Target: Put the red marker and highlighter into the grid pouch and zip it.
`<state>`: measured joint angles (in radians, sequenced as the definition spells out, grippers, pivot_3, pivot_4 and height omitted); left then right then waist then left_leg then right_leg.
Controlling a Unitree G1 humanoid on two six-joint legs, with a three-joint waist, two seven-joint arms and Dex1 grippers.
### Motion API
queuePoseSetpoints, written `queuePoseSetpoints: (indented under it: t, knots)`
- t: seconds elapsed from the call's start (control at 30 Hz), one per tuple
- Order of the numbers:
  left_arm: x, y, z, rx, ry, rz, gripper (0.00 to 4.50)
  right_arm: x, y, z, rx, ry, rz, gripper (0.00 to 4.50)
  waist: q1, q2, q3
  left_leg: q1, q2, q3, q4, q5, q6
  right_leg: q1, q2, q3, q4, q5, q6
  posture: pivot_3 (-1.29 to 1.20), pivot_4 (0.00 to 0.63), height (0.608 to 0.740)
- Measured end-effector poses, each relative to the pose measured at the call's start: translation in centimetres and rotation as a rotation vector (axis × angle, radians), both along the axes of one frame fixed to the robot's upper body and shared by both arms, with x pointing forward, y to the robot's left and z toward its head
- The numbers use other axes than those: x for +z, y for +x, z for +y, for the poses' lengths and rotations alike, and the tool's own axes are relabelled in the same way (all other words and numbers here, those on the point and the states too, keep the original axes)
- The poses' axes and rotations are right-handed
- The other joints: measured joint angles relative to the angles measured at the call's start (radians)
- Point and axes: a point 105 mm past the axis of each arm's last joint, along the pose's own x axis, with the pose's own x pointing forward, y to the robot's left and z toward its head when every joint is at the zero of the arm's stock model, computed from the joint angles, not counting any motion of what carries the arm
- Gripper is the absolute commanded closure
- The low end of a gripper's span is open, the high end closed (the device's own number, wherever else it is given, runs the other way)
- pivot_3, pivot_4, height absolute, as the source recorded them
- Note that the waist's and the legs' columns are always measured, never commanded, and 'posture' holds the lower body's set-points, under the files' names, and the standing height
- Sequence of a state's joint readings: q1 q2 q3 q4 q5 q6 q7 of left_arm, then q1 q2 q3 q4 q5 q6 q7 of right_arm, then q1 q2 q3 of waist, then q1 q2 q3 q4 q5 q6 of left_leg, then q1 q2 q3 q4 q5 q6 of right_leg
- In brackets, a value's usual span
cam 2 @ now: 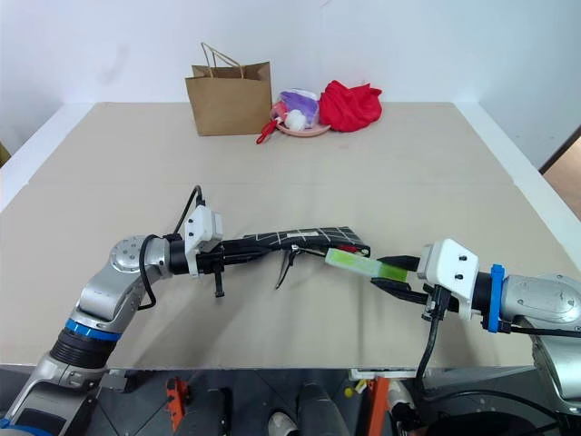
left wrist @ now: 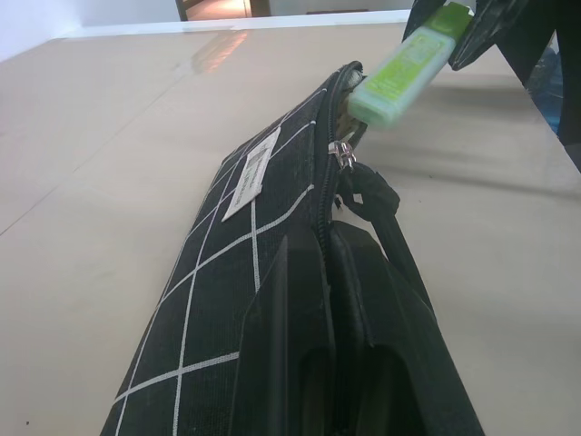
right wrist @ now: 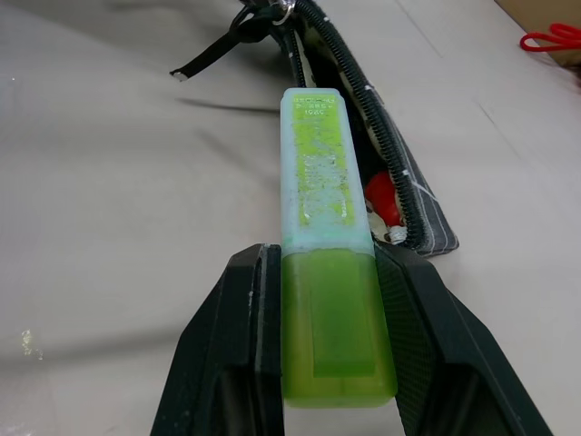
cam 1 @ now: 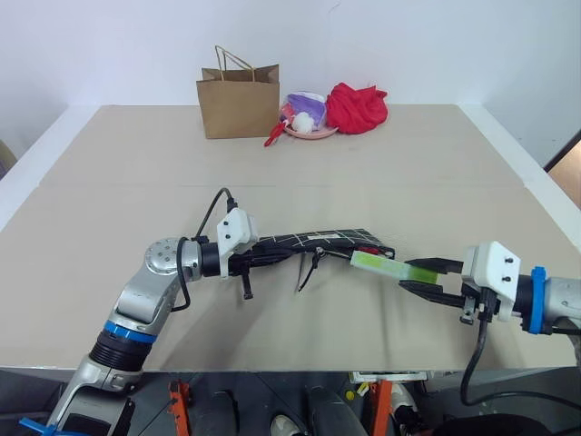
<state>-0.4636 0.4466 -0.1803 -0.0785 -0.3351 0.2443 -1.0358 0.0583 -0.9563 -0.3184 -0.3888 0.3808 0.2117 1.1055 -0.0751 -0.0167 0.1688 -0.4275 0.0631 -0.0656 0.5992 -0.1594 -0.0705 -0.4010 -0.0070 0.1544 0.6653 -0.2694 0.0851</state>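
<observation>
My left gripper is shut on the left end of the grid pouch, holding it level above the table. The pouch's zipper is open at its right end, and the black pull strap hangs down. The red marker shows inside that open mouth. My right gripper is shut on the light-green highlighter. The highlighter's pale body end points at the pouch's opening and sits just at its edge. From the right wrist, the highlighter lies along the open zipper teeth.
At the table's far side stand a brown paper bag, a pink dish with small items, and a red cloth bundle. A red-handled item lies by the dish. The table's front edge is near both arms.
</observation>
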Motion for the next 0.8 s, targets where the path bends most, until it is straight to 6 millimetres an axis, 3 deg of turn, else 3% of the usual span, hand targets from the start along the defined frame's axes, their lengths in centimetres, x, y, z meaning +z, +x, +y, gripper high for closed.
queuePoseSetpoints:
  t: [0.8]
  knots:
    - [0.1,-0.2,-0.4,-0.006,-0.013,0.001,4.50,1.2,2.6,1.4,-0.049,0.063,0.039,3.42,0.000,0.000,0.000,0.000,0.000,0.000,0.000,0.000,0.000,0.000,0.000,0.000,0.000,0.001,0.002,0.00,0.150,0.740]
